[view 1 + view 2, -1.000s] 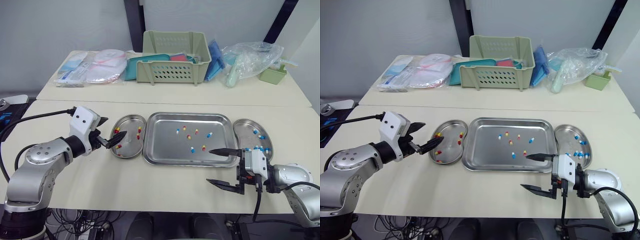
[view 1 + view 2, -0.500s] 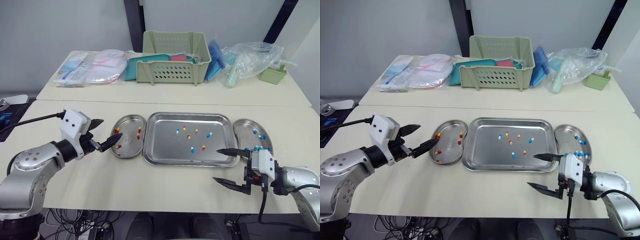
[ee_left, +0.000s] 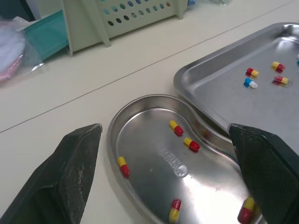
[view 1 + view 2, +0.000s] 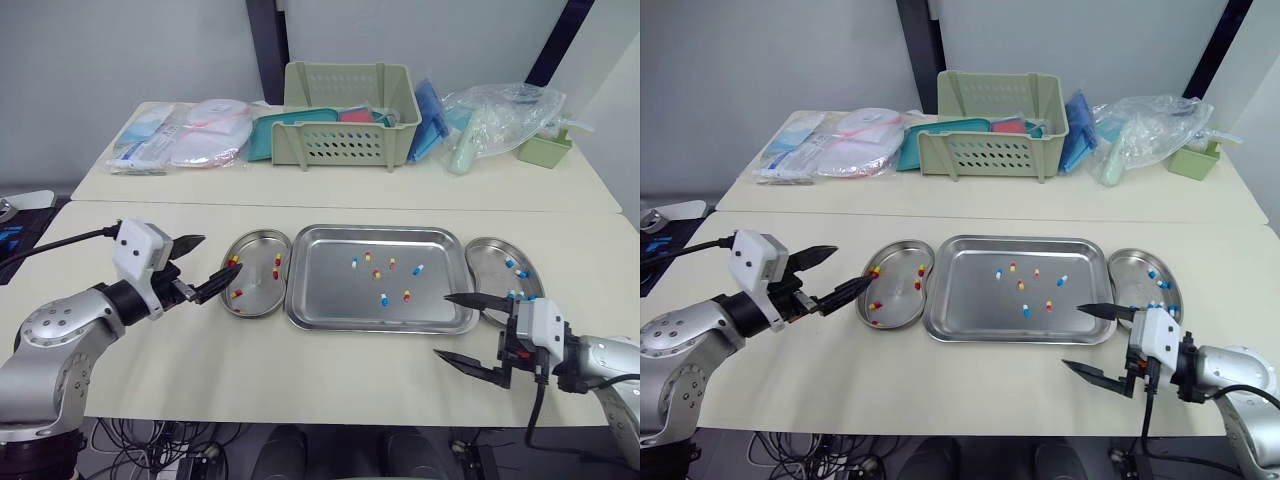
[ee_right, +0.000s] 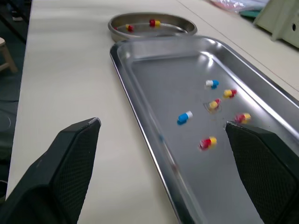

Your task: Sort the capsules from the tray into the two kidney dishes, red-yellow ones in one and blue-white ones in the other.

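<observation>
The tray [image 4: 330,292] was a shallow rectangular pan of polished steel with rounded corners, centred on the matte cream worktop [image 4: 300,370]. Glossy two-tone capsules [image 4: 384,298] lay scattered in its middle. The left kidney dish [image 4: 255,250] (red-yellow capsules inside) sat just beside its left end; the right kidney dish [image 4: 490,262] held blue-white ones. The left gripper [image 4: 221,254], left of the dishes, and the right gripper [image 4: 440,324], near the front edge, were spread wide and empty.
</observation>
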